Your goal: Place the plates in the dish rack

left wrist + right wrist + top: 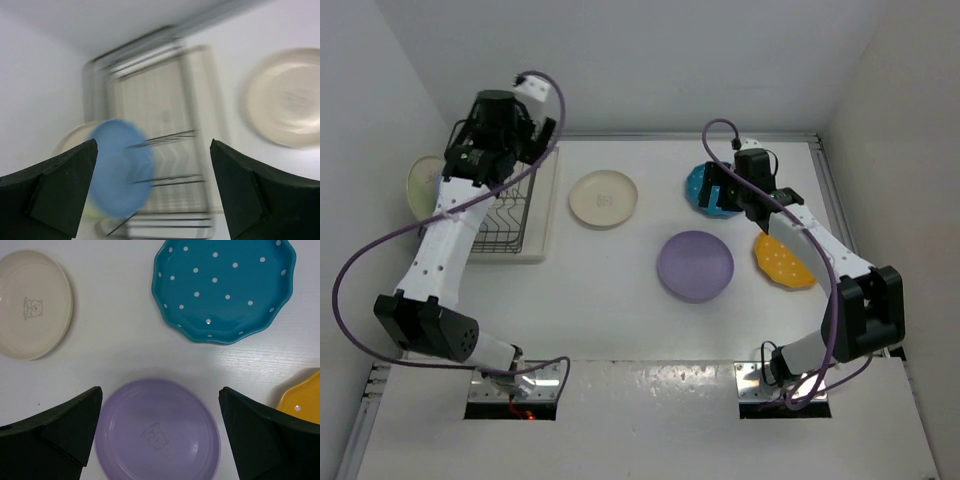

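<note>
Now the left claw gapes wide with nothing between its black fingers. It hangs over the dark wire dish rack, which sits on its beige tray at the left side of the white worktop. A round light blue plate rests among the rack's prongs; the wrist view is blurred, so its lean cannot be told. A cream-and-pale-green round plate shows at the rack's left side, partly hidden by the arm, and I cannot tell whether it is inside the rack or beside it.

The right claw also stands wide and empty, above the far rim of a round lavender plate. Beyond it lies a teal scalloped plate with white dots, apart from the lavender one. A plain cream round plate lies flat between the rack and the teal plate. An orange-yellow dotted plate lies at the right, partly under the right arm.
</note>
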